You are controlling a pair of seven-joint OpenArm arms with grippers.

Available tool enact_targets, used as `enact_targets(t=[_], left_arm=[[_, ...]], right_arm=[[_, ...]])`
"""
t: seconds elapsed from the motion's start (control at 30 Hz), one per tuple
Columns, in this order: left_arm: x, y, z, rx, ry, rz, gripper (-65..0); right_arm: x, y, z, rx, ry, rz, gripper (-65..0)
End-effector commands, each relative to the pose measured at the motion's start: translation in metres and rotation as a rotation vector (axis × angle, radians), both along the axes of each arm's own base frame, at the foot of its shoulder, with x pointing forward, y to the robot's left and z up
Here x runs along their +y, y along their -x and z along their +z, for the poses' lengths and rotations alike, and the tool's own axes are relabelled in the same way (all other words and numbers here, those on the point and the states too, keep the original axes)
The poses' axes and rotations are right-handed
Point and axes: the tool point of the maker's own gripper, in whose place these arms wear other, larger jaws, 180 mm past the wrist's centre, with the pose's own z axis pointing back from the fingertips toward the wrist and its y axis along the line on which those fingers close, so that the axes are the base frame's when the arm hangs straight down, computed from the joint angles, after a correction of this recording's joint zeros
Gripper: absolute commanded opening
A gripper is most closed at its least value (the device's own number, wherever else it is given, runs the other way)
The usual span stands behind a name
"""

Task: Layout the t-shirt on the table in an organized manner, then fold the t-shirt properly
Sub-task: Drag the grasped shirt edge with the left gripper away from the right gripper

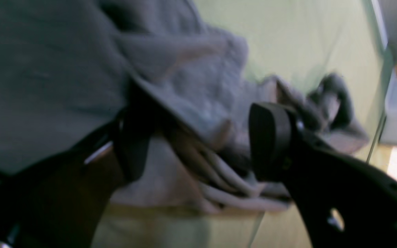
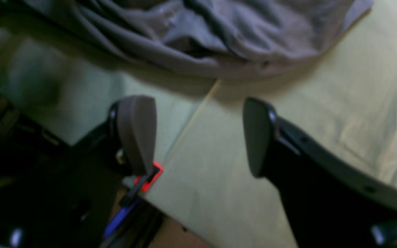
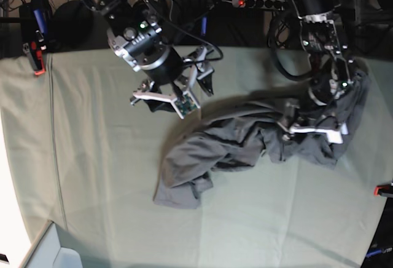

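The grey t-shirt lies crumpled on the table, stretching from the middle toward the right edge. Its right part is bunched up around my left gripper. In the left wrist view the shirt drapes over one finger and fills the gap of the left gripper, whose jaws stand wide apart. My right gripper hovers over the far middle of the table, open and empty. In the right wrist view the right gripper is just short of the shirt's edge, above the green cloth.
Red clamps sit at the table's far left corner and right edge; another shows in the right wrist view. Cables and a power strip lie behind the table. A pale box stands at the front left corner.
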Motion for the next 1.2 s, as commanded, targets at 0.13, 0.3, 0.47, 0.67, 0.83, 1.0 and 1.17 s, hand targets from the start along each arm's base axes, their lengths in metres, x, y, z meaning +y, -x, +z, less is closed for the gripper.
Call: enact_targets(t=[0.13, 0.3, 0.47, 0.67, 0.83, 1.0, 1.17], left_arm=[[-0.004, -0.019, 0.019, -0.067, 0.000, -0.012, -29.5], [-0.001, -0.027, 0.028, -0.095, 0.002, -0.006, -54.3], [0.008, -0.031, 0.033, -0.123, -0.025, 0.026, -63.9], [0.009, -0.040, 0.046, -0.160, -0.031, 0.027, -64.8], [0.021, -0.067, 0.094, -0.280, -0.078, 0.029, -64.8], [0.039, -0.123, 0.173, -0.454, -0.122, 0.038, -64.8], [0.065, -0.171, 0.229, -0.533, -0.138, 0.058, -64.8]], right_arm=[[0.004, -0.004, 0.011, -0.034, -0.026, 0.005, -24.7], [0.004, -0.001, 0.008, -0.024, -0.025, 0.005, -24.7], [0.003, 0.000, 0.007, -0.021, -0.024, 0.005, -24.7], [-0.002, -0.003, 0.007, -0.024, -0.019, -0.009, -24.7], [-0.010, -0.008, 0.007, -0.028, -0.014, -0.036, -24.7], [-0.020, -0.014, 0.008, -0.034, -0.007, -0.065, -24.7], [-0.035, -0.011, 0.001, -0.016, 0.016, -0.095, -24.7]])
